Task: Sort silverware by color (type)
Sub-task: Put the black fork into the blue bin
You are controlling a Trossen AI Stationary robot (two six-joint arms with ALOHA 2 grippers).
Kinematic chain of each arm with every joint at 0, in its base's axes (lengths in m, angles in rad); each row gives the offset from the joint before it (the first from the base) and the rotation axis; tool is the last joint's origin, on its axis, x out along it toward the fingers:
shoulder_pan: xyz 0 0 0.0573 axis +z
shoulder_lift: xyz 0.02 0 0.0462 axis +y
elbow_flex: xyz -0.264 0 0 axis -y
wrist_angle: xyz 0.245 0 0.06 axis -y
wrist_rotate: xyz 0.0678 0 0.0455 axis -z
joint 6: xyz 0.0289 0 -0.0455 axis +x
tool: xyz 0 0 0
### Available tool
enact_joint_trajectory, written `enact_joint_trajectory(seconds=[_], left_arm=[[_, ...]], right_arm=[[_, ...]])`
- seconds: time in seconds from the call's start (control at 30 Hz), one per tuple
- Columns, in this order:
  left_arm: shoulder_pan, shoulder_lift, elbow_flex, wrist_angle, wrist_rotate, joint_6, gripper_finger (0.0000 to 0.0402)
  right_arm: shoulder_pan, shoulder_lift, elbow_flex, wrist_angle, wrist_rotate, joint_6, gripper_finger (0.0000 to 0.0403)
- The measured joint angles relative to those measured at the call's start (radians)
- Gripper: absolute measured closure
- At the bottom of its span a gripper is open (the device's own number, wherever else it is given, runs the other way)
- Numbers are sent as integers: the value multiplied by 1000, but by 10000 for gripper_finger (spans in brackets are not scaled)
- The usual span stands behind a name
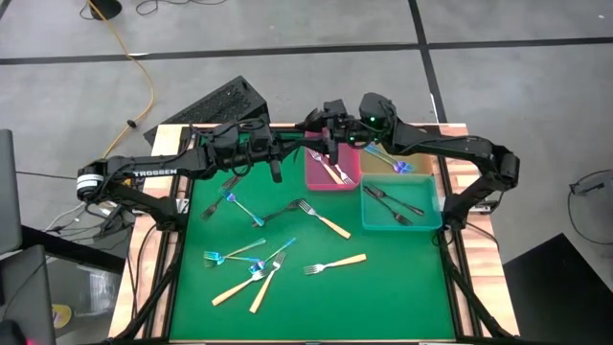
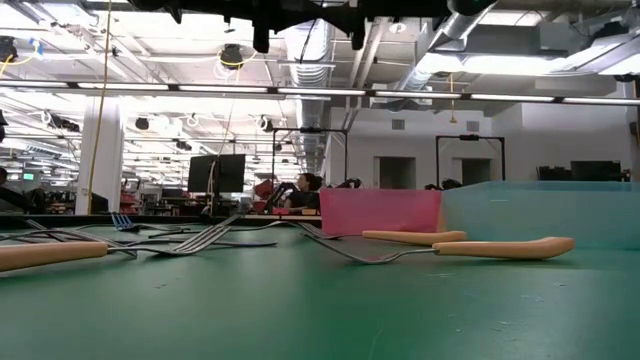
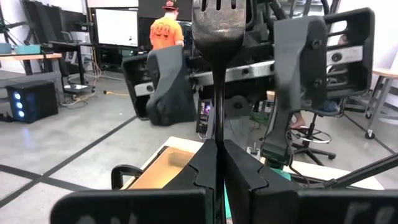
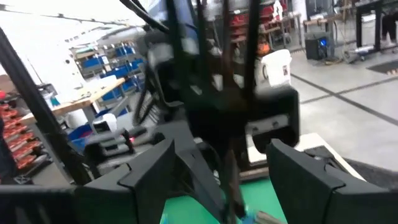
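bright overhead light, blurred right wrist

Not much readable text here. In the high view, toward the left of the frame, the brand "TROSSEN" is printed in white capitals along the upper link of the left arm (image 1: 153, 173). In the left wrist view, at the top of the frame left of centre, white numerals are seen on the back of an orange shirt (image 3: 164, 30) worn by a person standing in the room beyond; they look like "99" but can't be made out for sure. A monitor (image 3: 115, 27) is seen beside that person, nothing legible on it. Nothing can be read in the low view or the right wrist view.
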State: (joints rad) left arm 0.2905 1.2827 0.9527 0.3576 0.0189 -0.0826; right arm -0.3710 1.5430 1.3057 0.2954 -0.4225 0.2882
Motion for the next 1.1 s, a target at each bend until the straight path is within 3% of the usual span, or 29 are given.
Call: enact_joint_trajectory(seconds=[0.17,0.53,0.87,1.03,1.1], left_arm=[[0,0,0,0,0,3,401],[-2,0,-1,12,-1,7,401],[-1,1,-1,4,-20,-34,394],[-1,0,-1,-46,-47,-56,353],[-1,0,-1,-64,-52,-77,332]], right_arm=[[5,-4,0,-9,0,-7,181],[3,-9,-1,-29,0,-42,371],[3,-9,0,-48,12,-23,372],[-5,-9,1,-88,23,27,372],[-15,-16,25,-183,34,27,372]])
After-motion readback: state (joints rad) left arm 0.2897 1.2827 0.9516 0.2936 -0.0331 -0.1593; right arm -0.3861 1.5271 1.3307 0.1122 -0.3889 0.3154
